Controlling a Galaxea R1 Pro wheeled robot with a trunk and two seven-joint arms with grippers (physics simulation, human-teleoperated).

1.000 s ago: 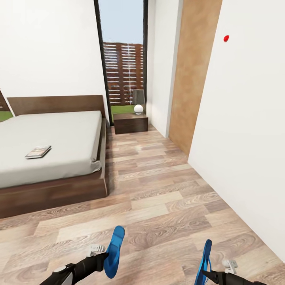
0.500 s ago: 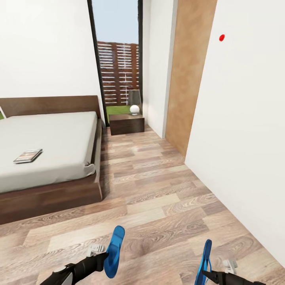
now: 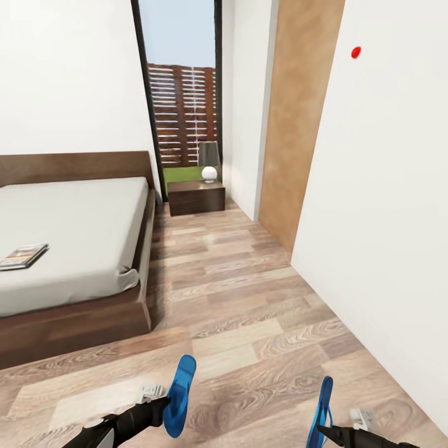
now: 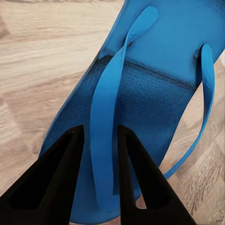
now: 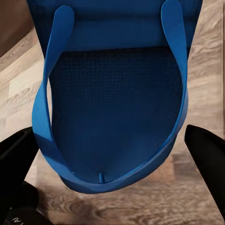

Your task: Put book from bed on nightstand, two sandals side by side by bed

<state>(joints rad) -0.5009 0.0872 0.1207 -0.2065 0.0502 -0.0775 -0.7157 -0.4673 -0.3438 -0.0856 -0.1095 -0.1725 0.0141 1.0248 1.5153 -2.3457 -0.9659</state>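
Both grippers carry bright blue sandals low over the wood floor. My left gripper (image 3: 163,407) is shut on one sandal (image 3: 179,394); in the left wrist view its black fingers (image 4: 140,183) pinch the thong strap (image 4: 105,140). My right gripper (image 3: 323,429) is shut on the other sandal (image 3: 322,410), whose sole (image 5: 117,117) sits between the two fingers (image 5: 206,150). The bed (image 3: 81,230) lies ahead on the left, with the book (image 3: 23,256) flat on the grey mattress near the frame's left edge. A dark nightstand (image 3: 197,197) stands beyond the bed by the window.
A lamp (image 3: 209,160) with a white ball base stands on the nightstand. A white wall (image 3: 386,218) with a brown panel (image 3: 298,124) runs along the right. Between it and the bed a lane of wood floor (image 3: 236,298) leads to the tall window (image 3: 183,93).
The camera has moved, so the bed, book and nightstand have slid left in the picture. Both grippers keep hold of their sandals in the same pose.
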